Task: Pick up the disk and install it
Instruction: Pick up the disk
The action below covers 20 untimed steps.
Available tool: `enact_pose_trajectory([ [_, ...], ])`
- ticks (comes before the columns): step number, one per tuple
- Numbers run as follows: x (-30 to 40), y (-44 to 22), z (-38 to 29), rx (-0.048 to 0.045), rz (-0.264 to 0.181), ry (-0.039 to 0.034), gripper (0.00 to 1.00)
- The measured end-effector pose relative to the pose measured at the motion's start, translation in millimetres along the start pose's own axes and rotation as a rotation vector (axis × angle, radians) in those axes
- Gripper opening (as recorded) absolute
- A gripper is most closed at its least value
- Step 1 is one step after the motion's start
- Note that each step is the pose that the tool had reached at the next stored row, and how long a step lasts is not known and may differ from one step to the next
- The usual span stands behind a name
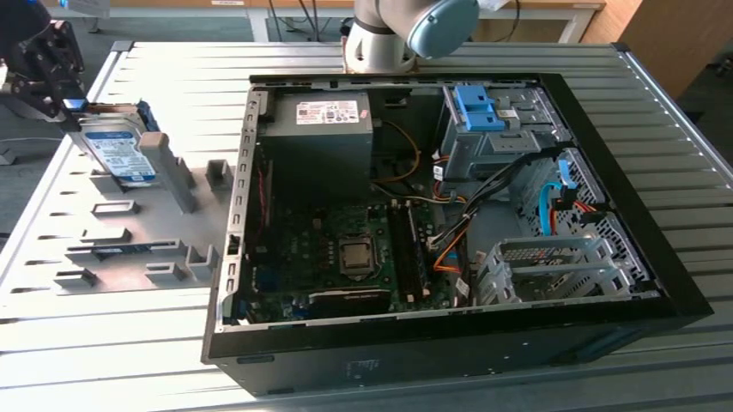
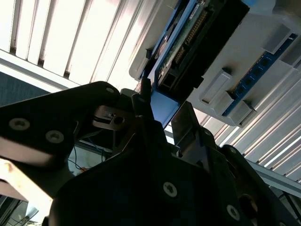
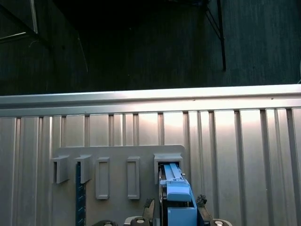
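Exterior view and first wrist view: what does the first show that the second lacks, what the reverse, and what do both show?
Exterior view's own: the open computer case, its power supply and motherboard, and the disk's labelled face. First wrist view's own: the disk's blue rail end-on in its slot. Shared: the disk, the grey slotted holder, the ribbed table.

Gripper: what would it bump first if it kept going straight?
The holder under the disk, probably: the disk's blue rail is between the fingers, standing in the grey holder. Disk and holder may already touch; depth is unclear.
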<state>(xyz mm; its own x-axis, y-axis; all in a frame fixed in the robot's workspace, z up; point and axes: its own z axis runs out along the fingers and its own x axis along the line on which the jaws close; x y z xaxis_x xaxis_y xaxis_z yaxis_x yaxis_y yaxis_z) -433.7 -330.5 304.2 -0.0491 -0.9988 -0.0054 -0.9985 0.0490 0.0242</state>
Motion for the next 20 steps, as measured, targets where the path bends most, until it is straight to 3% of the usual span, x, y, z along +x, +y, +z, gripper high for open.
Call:
enact_pose_trajectory([
  [9, 0.1, 0.1, 7.5, 0.0001, 0.0, 0.0, 0.45],
  [13, 0.1, 0.1, 8.2, -0.0001, 0.0, 0.0001, 0.44],
  [14, 0.1, 0.1, 8.3, 0.0, 0.0, 0.0001, 0.37],
  [20, 0.1, 0.1, 8.7, 0.0, -0.001, 0.0004, 0.37],
])
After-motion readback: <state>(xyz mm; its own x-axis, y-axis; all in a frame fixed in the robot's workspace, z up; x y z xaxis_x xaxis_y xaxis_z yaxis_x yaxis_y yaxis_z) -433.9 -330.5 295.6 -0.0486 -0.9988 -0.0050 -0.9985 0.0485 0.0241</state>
